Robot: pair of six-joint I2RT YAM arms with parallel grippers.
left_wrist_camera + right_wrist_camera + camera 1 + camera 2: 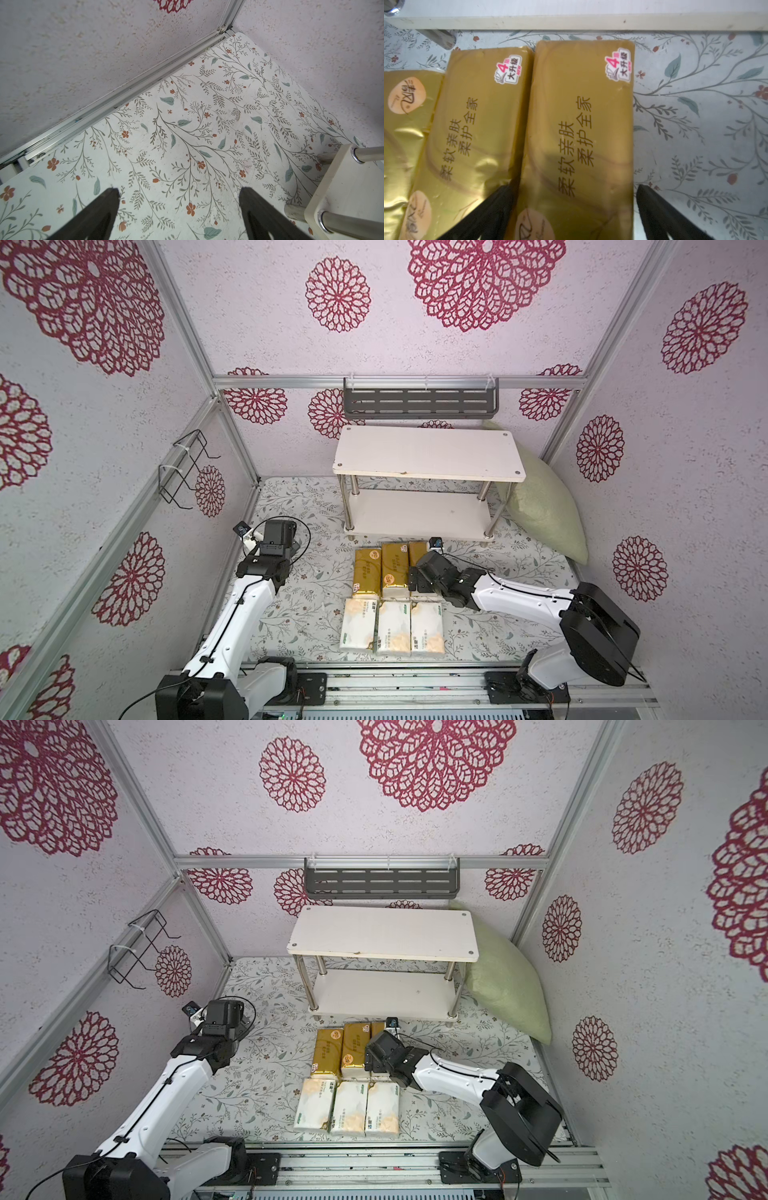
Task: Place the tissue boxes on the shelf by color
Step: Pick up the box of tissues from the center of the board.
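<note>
Right wrist view has the right gripper (574, 188) spread wide astride one shiny gold soft tissue pack (581, 124), unclamped; the left gripper (178, 191) gapes empty, and all six packs lie before the bare white two-tier chrome-post shelf (428, 452), none placed yet

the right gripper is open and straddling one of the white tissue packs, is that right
Not quite. The right gripper is open and straddling a tissue pack, but it is a gold pack, not a white one. The right wrist view shows it lying between the open jaws.
</note>
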